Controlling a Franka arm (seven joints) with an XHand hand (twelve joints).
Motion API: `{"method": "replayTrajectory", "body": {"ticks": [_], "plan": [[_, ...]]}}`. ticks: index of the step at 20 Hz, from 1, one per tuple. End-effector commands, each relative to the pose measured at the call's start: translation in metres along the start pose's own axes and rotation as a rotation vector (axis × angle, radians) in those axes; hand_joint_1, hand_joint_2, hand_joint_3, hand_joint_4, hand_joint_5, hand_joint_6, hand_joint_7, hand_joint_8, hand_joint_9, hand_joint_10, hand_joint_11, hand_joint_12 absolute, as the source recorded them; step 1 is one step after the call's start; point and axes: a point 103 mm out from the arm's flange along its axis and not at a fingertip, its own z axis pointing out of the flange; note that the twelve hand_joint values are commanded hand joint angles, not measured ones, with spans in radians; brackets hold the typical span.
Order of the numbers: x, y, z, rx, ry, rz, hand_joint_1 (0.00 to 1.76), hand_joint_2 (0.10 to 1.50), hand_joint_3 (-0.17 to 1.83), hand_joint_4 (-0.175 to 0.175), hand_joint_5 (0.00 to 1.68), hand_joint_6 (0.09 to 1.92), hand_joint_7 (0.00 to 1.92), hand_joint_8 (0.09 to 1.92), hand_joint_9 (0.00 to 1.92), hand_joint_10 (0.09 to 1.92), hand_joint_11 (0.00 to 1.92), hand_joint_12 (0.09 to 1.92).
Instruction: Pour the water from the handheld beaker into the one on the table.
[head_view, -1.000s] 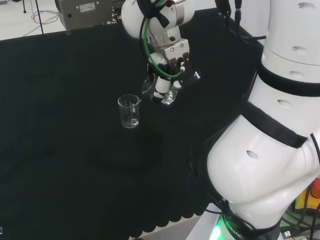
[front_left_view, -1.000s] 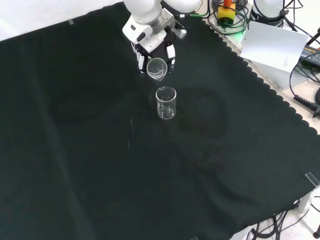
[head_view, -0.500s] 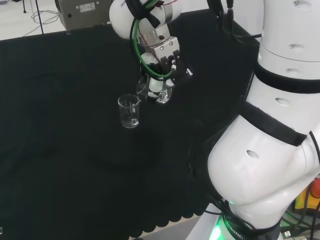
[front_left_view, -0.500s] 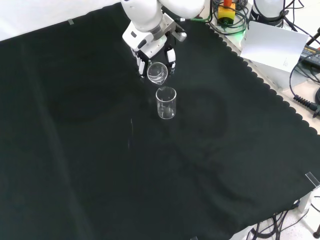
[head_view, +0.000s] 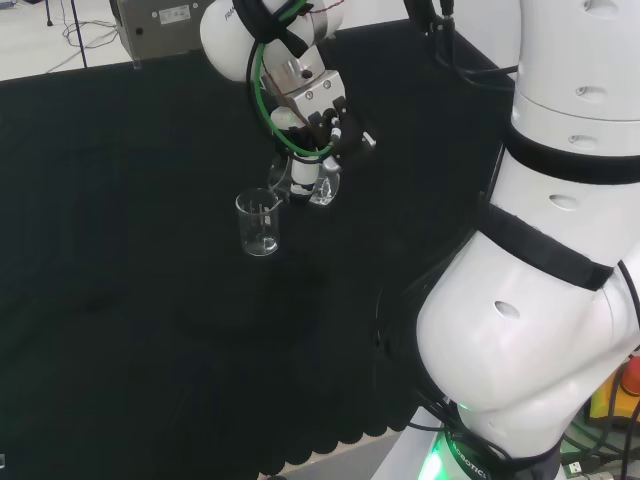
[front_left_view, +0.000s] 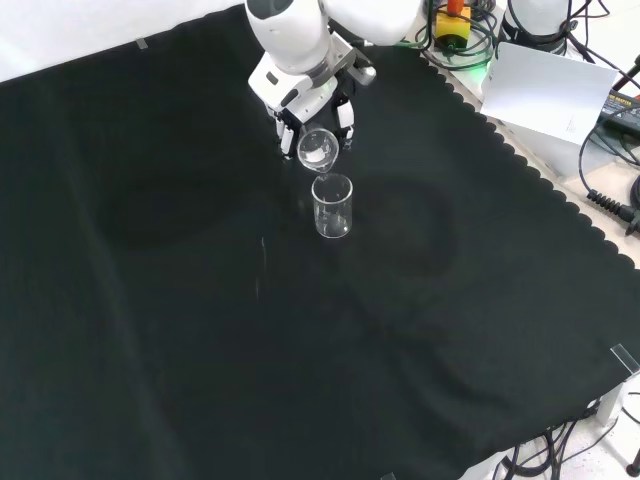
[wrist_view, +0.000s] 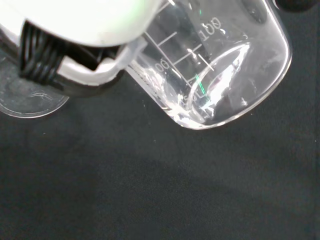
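A clear glass beaker (head_view: 259, 222) stands upright on the black cloth; the front view shows the same beaker (front_left_view: 332, 205) near the cloth's upper middle. My hand (head_view: 322, 150) is curled round a second clear beaker (head_view: 283, 180), tipped over so its mouth hangs just above the standing one's rim. From the front, the held beaker (front_left_view: 318, 148) faces the camera with its lip over the standing beaker, below the hand (front_left_view: 312, 112). Close up, the tilted held beaker (wrist_view: 215, 65) shows graduation marks and a little water near its base, beside a finger (wrist_view: 85, 75).
A grey metal box (head_view: 165, 25) sits beyond the cloth's far edge in the head view. Cables, an orange-topped device (front_left_view: 452, 22) and a white sheet (front_left_view: 545, 90) lie off the cloth's scalloped right edge in the front view. My white arm links (head_view: 560, 250) rise at the head view's right.
My hand has carried the held beaker leftward in the head view, bringing its mouth over the standing beaker's rim and tipping it further.
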Motion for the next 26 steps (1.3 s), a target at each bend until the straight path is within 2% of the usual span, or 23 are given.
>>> {"method": "replayTrajectory", "body": {"ticks": [1,5,14,26], "plan": [[0.008,0.000,-0.005,0.003,-0.046,-0.011,1.13,0.55,0.94,0.175,1.20,0.95,1.51,0.66,1.69,0.10,1.40,0.71],[0.009,0.000,-0.007,0.003,-0.088,-0.013,1.13,0.55,0.94,0.175,1.20,0.95,1.50,0.66,1.69,0.11,1.40,0.71],[0.008,0.002,-0.009,0.027,-0.136,-0.003,1.13,0.55,0.94,0.175,1.20,0.95,1.50,0.67,1.68,0.11,1.40,0.71],[0.021,0.004,-0.014,0.057,-0.207,-0.001,1.12,0.55,0.94,0.175,1.20,0.96,1.50,0.67,1.68,0.12,1.40,0.71]]}}
